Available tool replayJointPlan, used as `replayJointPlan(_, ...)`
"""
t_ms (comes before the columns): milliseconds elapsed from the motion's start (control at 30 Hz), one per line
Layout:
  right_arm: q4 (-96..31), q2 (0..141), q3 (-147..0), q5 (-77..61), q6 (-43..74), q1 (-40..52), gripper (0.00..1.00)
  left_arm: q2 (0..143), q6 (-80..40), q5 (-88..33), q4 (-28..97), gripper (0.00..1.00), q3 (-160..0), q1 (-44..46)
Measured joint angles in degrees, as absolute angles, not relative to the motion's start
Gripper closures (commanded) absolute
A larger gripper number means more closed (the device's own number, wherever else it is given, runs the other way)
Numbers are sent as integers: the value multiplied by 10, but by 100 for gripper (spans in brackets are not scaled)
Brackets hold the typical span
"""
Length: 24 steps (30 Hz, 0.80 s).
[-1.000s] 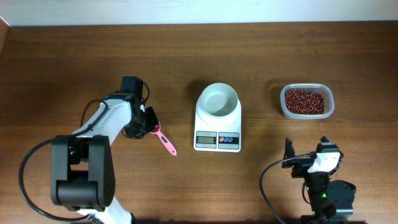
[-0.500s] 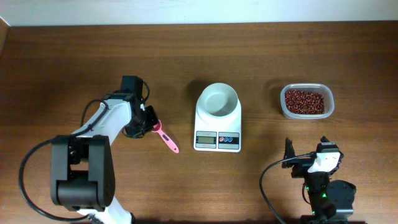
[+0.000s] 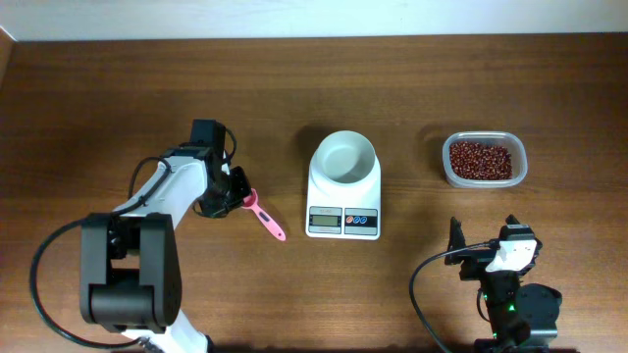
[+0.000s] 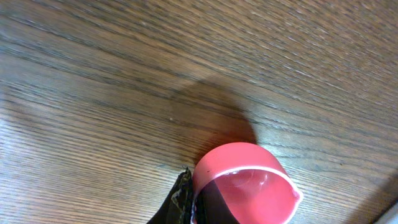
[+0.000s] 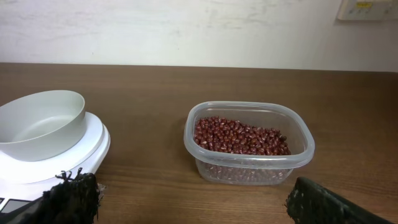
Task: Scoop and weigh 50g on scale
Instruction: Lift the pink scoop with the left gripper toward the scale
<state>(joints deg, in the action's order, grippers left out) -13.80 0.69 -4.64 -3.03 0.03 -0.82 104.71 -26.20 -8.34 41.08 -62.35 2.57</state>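
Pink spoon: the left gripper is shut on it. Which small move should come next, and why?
Probably lift the pink spoon off the table. The left gripper is shut on it, its handle seems to rest on the wood, and the beans sit in the tub beyond the scale, whose bowl is empty.

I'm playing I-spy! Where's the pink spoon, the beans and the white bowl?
pink measuring spoon (image 3: 265,221), overhead view, middle of its handle.
red-brown beans (image 5: 239,137), right wrist view, middle of the heap.
white bowl (image 3: 344,158), overhead view, its bare inside.

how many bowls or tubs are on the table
2: an empty white bowl on the scale at centre, and a clear tub of beans nearer the right arm. None seem hidden.
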Motion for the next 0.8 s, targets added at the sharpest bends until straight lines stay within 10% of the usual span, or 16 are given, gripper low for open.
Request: replayJointPlan(800, -136, 7, -46, -55, 1, -8, 1, 846, -555, -92, 513, 100, -624, 26)
